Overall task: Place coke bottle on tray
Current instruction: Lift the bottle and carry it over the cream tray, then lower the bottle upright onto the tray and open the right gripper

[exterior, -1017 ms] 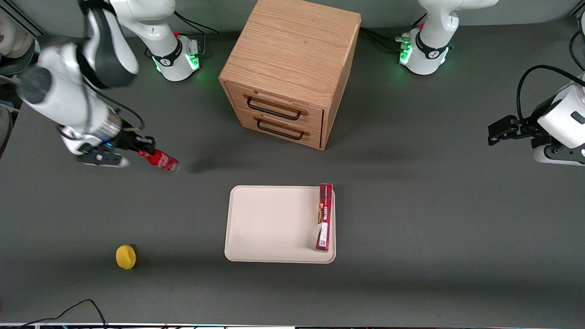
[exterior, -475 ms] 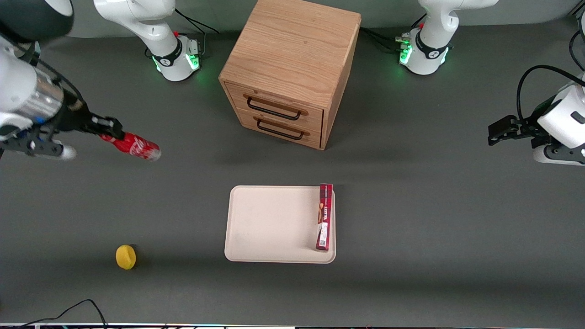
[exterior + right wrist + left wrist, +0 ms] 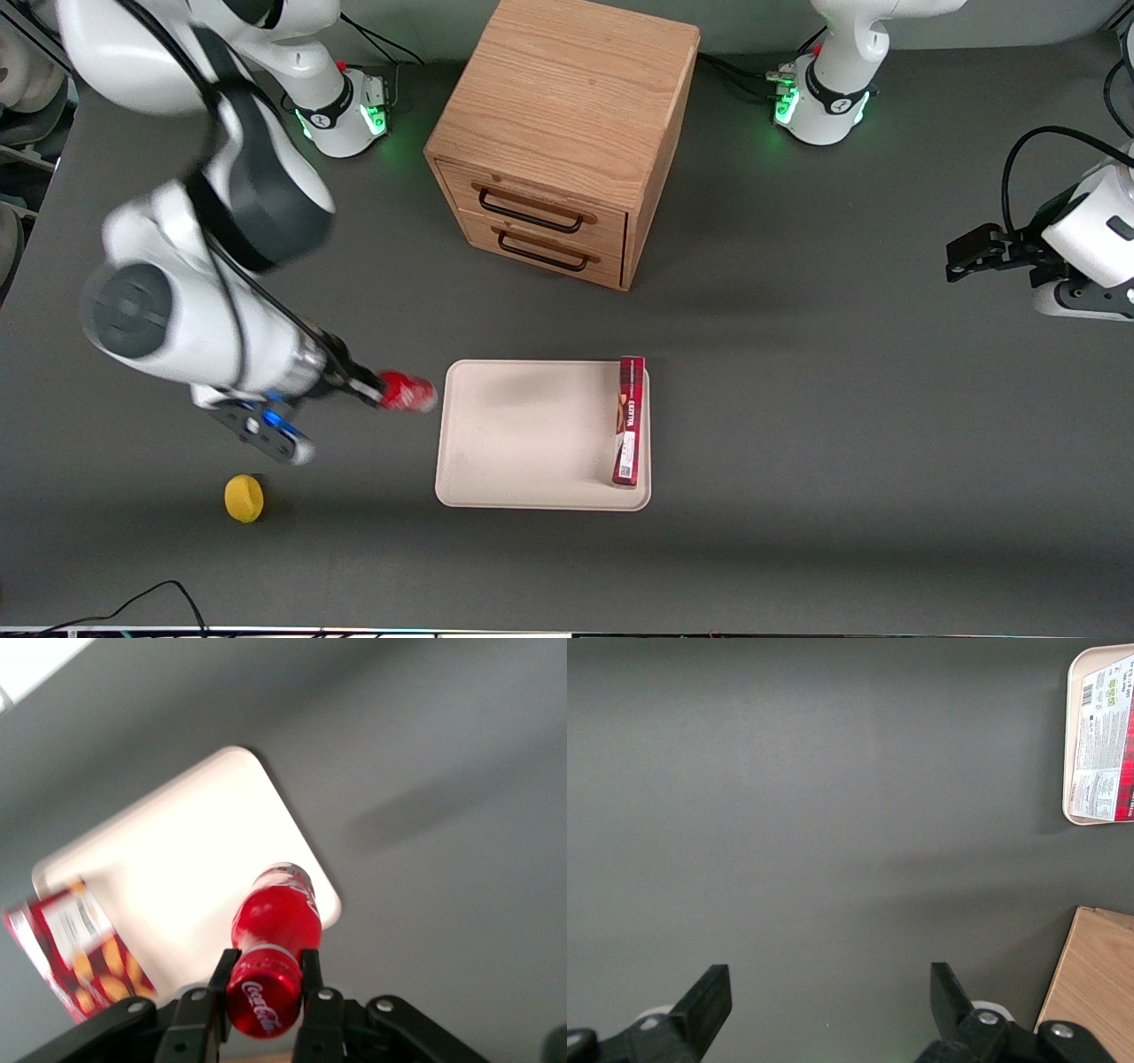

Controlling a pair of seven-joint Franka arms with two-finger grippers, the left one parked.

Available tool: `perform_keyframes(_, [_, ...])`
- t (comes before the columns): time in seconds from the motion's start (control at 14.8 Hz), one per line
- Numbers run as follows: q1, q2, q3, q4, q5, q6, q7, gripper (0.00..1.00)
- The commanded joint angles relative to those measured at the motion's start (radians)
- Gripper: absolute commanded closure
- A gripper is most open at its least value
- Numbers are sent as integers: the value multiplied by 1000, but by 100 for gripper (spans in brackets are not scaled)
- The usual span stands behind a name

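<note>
Fingers [image 3: 310,979] pinch the coke bottle [image 3: 273,943] at its cap end, one black pad on each side of the neck, red cap facing the wrist camera. Gripper [image 3: 370,391] holds the bottle in the air, tilted, clear base pointing toward the tray [image 3: 523,434]. In the front view the bottle [image 3: 407,392] sits just beside the tray's edge on the working arm's end, not yet over the cream surface; whether it overlaps the rim cannot be told. The wrist view shows the tray [image 3: 168,868] below the bottle's base, with one rounded corner close by. A long red box [image 3: 629,421] stands on its narrow side on the tray along the edge toward the parked arm's end; it shows blurred in the wrist view [image 3: 75,952]. A wooden cabinet [image 3: 567,133] with two drawers stands farther from the front camera than the tray, well apart from it. A yellow lemon [image 3: 244,498] rests on the dark table [image 3: 797,443], nearer the front camera than the gripper and well apart from the tray, toward the working arm's end.
</note>
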Motion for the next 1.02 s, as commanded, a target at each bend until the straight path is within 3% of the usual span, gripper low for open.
perform_keyframes(0.0, [33, 128, 26, 92, -112, 95, 146, 100])
perform_keyframes(0.2, [33, 214, 78, 89, -239, 195, 225, 100])
perform_keyframes(0.41, [33, 242, 80, 84, -256, 226, 230, 100])
perform_keyframes(0.47, [33, 250, 80, 84, -265, 226, 230, 55])
perform_keyframes(0.54, [33, 251, 81, 84, -284, 226, 225, 2])
perform_keyframes(0.75, [17, 208, 112, 86, -295, 170, 205, 0])
perform_keyframes(0.95, [-48, 17, 193, 83, -290, -58, -27, 0])
